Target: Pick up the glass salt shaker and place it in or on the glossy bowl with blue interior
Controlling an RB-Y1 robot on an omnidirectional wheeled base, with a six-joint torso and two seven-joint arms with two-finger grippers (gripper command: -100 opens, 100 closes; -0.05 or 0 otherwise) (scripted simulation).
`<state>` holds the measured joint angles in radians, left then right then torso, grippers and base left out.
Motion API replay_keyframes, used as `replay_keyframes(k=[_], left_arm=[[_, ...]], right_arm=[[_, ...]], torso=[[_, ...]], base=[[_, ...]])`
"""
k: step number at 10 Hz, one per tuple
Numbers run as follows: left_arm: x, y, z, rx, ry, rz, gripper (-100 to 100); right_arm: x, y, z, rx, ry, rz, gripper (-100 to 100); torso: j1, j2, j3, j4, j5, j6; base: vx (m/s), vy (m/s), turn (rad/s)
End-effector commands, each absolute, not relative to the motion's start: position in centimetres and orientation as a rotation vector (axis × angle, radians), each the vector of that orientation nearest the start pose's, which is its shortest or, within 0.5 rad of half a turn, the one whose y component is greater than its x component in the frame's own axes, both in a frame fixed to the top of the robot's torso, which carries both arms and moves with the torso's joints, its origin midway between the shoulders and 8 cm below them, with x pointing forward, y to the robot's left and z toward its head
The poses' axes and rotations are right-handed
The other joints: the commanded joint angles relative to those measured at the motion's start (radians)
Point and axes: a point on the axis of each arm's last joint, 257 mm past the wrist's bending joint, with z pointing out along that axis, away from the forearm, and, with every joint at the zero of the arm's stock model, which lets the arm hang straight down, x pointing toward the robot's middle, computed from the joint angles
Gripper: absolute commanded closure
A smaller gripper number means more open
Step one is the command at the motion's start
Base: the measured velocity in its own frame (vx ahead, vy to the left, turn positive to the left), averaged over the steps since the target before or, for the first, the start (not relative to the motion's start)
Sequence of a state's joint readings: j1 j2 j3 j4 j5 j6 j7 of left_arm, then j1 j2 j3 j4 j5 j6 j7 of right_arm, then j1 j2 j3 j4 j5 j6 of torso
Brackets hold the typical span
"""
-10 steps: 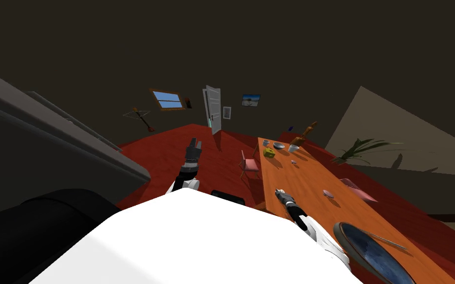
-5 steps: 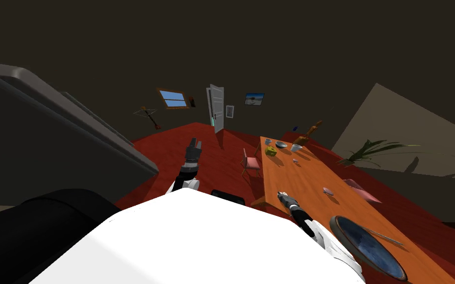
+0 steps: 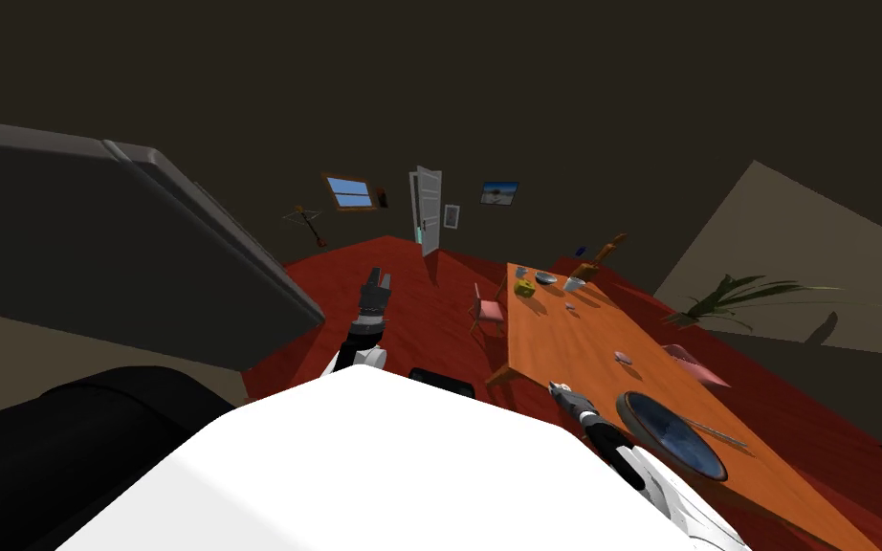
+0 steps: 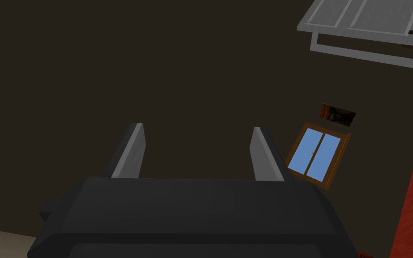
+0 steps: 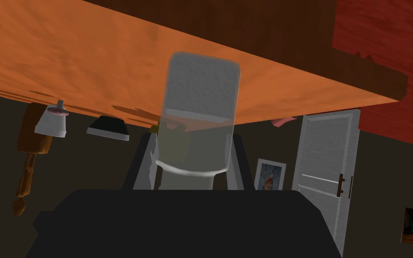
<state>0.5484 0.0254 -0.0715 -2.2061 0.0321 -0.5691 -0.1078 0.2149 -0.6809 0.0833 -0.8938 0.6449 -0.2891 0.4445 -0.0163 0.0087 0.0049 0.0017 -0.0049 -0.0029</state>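
A clear glass salt shaker (image 5: 199, 118) with a grey cap stands between the fingers of my right gripper (image 5: 192, 156), which press its sides. In the head view that gripper (image 3: 560, 390) hangs over the near left edge of the long orange table (image 3: 573, 349). Just to its right on the table lies the wide dark-rimmed bowl with a blue interior (image 3: 673, 433), with a thin utensil (image 3: 716, 432) across its far rim. My left gripper (image 3: 376, 281) is held up over the red floor, left of the table; its fingers (image 4: 131, 152) stand apart with nothing between them.
At the table's far end sit a yellow object (image 3: 524, 288), a small dark bowl (image 3: 545, 278), a white cup (image 3: 574, 284) and a brown bottle (image 3: 604, 253). A small pinkish piece (image 3: 623, 358) lies mid-table. Pink chairs (image 3: 487, 310) flank the table. A large grey slab (image 3: 95, 239) looms at left.
My view has turned, so the bowl slid left and farther off. My right gripper with the shaker has moved right, closer to the bowl. The left arm kept still.
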Motion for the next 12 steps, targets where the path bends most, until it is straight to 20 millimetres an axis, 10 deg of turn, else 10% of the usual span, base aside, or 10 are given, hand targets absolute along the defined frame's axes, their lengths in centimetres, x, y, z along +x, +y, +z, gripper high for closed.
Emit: replay_keyframes(k=[1, 6, 12], left_arm=[[34.5, 26.4, -1.2, -0.668, 0.676, -1.266, 0], [34.5, 26.4, -1.2, -0.668, 0.676, -1.266, 0], [34.4, 26.4, -1.2, -0.669, 0.677, -1.265, 0]], right_arm=[[29.5, -55.6, -48.3, -0.056, 2.298, -0.215, 100], [28.0, -59.7, -45.8, -0.067, 2.312, -0.242, 100], [29.0, -63.2, -41.5, -0.024, 2.275, -0.249, 100]], torso=[[0.0, 0.0, 0.0, 0.0, 0.0, 0.0], [-0.001, -0.006, -0.003, 0.0, 0.0, 0.0], [-0.003, -0.018, -0.009, -0.001, 0.0, 0.0]], base=[[-0.21, -0.075, 0.095], [-0.129, -0.055, 0.022], [0.037, -0.094, -0.069]])
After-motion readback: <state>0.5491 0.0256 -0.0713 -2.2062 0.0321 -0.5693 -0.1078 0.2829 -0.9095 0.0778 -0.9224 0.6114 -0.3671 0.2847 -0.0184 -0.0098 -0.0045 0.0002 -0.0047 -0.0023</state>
